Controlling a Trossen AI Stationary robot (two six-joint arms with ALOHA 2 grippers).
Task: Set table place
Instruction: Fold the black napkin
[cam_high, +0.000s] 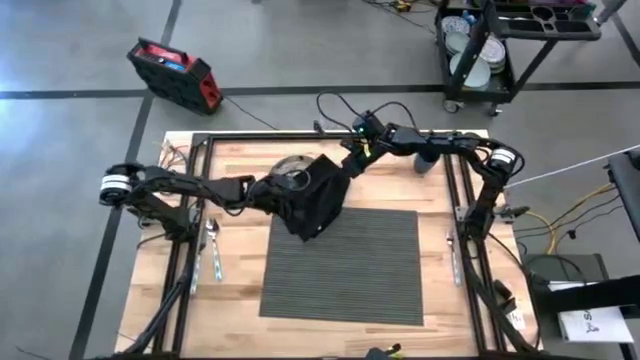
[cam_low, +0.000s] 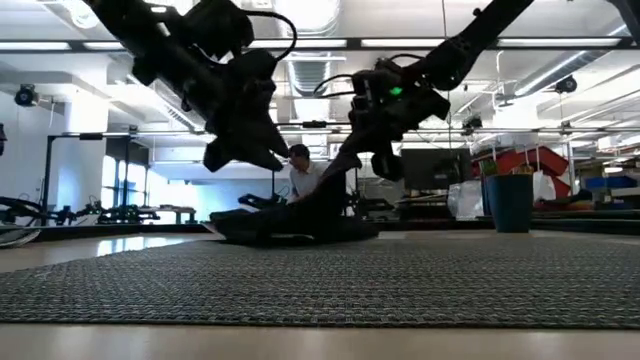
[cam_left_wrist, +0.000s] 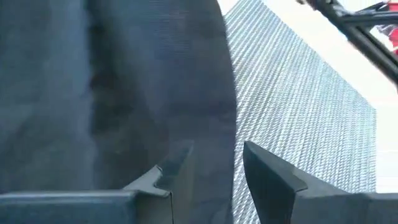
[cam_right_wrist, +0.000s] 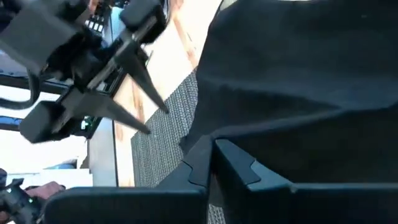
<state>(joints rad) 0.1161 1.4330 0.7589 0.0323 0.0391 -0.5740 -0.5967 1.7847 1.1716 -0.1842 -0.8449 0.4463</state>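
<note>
The dark grey ribbed placemat (cam_high: 345, 268) lies flat on the wooden table (cam_high: 240, 300). A black cloth napkin (cam_high: 316, 196) is heaped at the mat's far left corner and partly covers a round plate (cam_high: 287, 166). My right gripper (cam_high: 350, 160) is shut on the napkin's far edge and holds it raised. My left gripper (cam_high: 272, 190) hovers open beside the napkin's left side, above the heap (cam_low: 290, 228); its spread fingers (cam_right_wrist: 149, 115) stand apart from the cloth. My right gripper pinches the napkin's raised far edge (cam_right_wrist: 214, 146) between its two fingers, coming slanting down from the table's far right. How many layers it has, I cannot tell. The cloth slopes down from the fingers (cam_low: 345, 165), its lower part bunched on the table.
A spoon and a fork (cam_high: 214, 250) lie left of the mat, by the frame rail. A knife (cam_high: 452, 256) lies right of it. A blue cup (cam_high: 425, 160) stands at the far right. The black frame tubes (cam_high: 192, 230) border the work area. A person sits in the room behind.
</note>
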